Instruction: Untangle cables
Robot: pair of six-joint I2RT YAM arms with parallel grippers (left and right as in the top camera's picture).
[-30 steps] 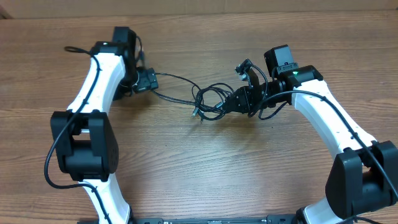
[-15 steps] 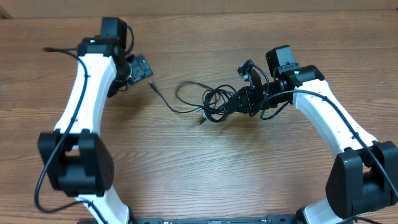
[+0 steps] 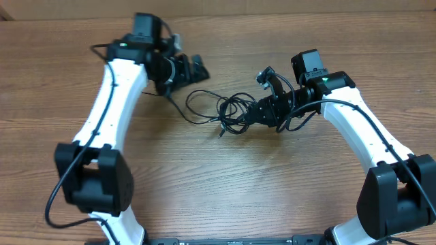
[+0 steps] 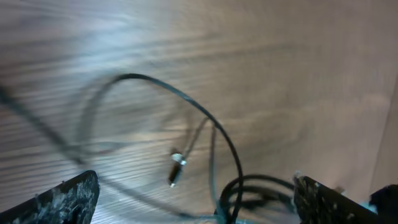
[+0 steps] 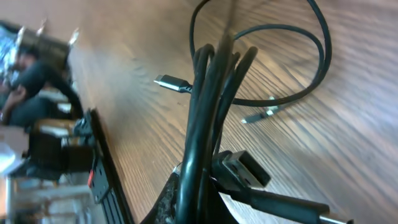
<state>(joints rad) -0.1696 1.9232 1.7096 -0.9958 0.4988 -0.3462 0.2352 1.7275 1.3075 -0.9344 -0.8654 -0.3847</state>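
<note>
Cables (image 3: 226, 113) hung in a loose tangle above the table (image 3: 218, 184), and your right gripper (image 3: 255, 114) was clamped on the bundle's right edge. Your left gripper (image 3: 195, 67) hung near the tangle's left loop, jaws wide apart, holding nothing.

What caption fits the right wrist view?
Right gripper shut on bundled black cables, loose plug ends hanging above the wooden table.

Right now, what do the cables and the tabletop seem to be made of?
The cables: probably a rubbery plastic sheath, smooth and slightly glossy black, judging by the soft bends and faint sheen. Their plug tips look like bright metal. The tabletop: wood or wood-look laminate, matte brown with visible grain; I cannot tell which.
</note>
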